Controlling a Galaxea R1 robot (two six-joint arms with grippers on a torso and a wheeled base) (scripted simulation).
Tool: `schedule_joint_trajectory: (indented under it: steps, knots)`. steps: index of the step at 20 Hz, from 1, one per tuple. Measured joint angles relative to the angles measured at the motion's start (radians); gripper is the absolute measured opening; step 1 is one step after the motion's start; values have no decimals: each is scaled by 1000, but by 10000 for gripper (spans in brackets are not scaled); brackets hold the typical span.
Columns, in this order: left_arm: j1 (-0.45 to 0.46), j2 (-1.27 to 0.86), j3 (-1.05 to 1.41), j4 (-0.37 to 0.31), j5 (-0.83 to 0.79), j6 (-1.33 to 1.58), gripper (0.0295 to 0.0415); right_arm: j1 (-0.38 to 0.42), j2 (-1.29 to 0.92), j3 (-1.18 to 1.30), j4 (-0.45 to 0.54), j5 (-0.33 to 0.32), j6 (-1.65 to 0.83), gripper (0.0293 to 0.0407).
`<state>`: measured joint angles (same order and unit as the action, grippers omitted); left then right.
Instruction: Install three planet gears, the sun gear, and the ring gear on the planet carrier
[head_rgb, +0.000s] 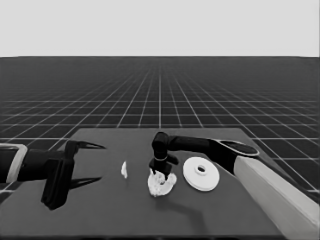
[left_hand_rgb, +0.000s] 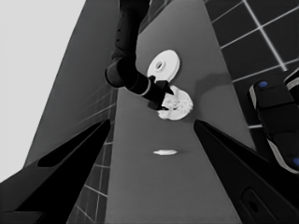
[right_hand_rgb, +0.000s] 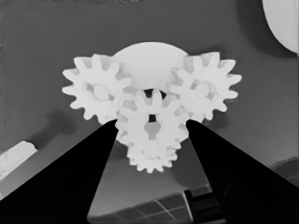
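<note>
While our right gripper (right_hand_rgb: 150, 128) pinches the small white toothed sun gear (right_hand_rgb: 152, 125) over the middle of the smaller round part (right_hand_rgb: 145, 58), mid-table, we judge the gear stiff, light and slippery, best held across its toothed rim. We count three planet gears (right_hand_rgb: 96, 91) seated, one half hidden beneath the sun gear, one larger round part (head_rgb: 200, 173) just beside, and one thin white piece (head_rgb: 124, 170) toward the left end, where our left gripper (head_rgb: 92, 162) waits spread.

The smaller round part (right_hand_rgb: 147, 58) is mostly covered by four gears (right_hand_rgb: 150, 126); the larger round part (right_hand_rgb: 282, 23) is cut off at the right wrist view's edge.
</note>
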<state>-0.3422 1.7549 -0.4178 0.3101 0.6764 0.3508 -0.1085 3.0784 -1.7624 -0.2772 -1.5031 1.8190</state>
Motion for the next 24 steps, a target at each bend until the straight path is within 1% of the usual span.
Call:
schedule_joint_trajectory:
  steps: [24]
  knots:
    - [0,0,0,0,0,0,385,0,0,0,0,0,251,309]
